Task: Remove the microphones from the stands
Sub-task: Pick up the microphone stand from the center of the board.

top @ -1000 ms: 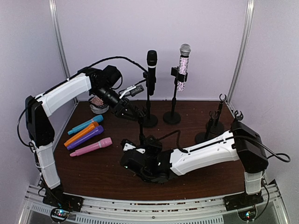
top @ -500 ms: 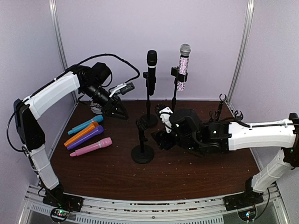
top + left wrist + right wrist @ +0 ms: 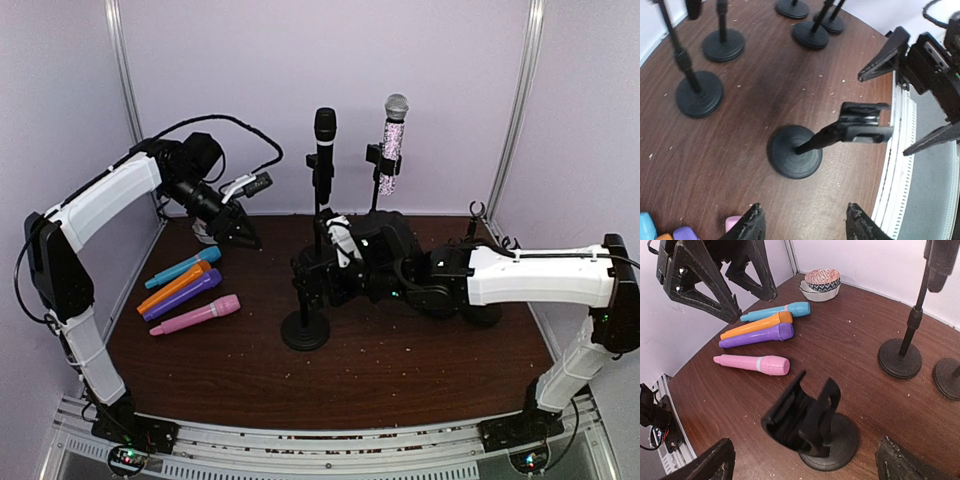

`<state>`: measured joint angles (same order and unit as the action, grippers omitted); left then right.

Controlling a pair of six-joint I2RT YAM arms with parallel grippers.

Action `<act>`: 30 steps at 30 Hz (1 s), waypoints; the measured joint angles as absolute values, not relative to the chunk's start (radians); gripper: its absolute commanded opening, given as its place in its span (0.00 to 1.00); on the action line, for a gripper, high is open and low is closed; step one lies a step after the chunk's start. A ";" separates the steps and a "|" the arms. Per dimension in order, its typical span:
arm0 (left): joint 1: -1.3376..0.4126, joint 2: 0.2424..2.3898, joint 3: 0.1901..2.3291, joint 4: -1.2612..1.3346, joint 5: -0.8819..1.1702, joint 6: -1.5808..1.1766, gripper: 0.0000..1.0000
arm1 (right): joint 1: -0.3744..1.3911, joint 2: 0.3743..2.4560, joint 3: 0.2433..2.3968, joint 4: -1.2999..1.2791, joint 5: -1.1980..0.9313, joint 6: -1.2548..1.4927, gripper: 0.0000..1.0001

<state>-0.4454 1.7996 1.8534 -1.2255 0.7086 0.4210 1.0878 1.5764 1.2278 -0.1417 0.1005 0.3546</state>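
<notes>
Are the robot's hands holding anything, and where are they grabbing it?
Nothing is held. The left gripper and the right gripper are both open and empty.

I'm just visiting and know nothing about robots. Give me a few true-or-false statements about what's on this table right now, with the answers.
1. The short stand nearest the front has no microphone in its clip. True.
2. The pink microphone stands upright in a stand. False: it lies flat on the table, beside the purple microphone.
3. The right claw grips the black microphone. False: the claw is open and empty, down by the short stand; the black microphone is upright at the back, apart from it.
4. The sparkly microphone is clipped to a tall stand. True.
</notes>
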 measured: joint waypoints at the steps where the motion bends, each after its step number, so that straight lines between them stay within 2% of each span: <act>1: -0.428 1.793 1.846 -1.224 0.707 0.420 0.58 | 1.088 1.596 1.258 -0.146 0.102 0.347 0.98; 10: -0.373 1.731 1.820 -1.223 0.700 0.420 0.59 | 1.089 1.799 1.441 -0.224 0.229 0.325 0.87; 14: -0.373 1.715 1.811 -1.223 0.700 0.420 0.59 | 1.094 1.858 1.449 -0.245 0.293 0.317 0.69; 21: -0.372 1.714 1.804 -1.222 0.700 0.420 0.59 | 1.103 1.874 1.449 -0.209 0.347 0.307 0.25; 23: -0.372 1.714 1.804 -1.222 0.700 0.420 0.59 | 1.106 1.874 1.449 -0.198 0.350 0.313 0.20; 30: -0.372 1.714 1.804 -1.222 0.699 0.420 0.58 | 1.103 1.867 1.425 -0.179 0.395 0.306 0.12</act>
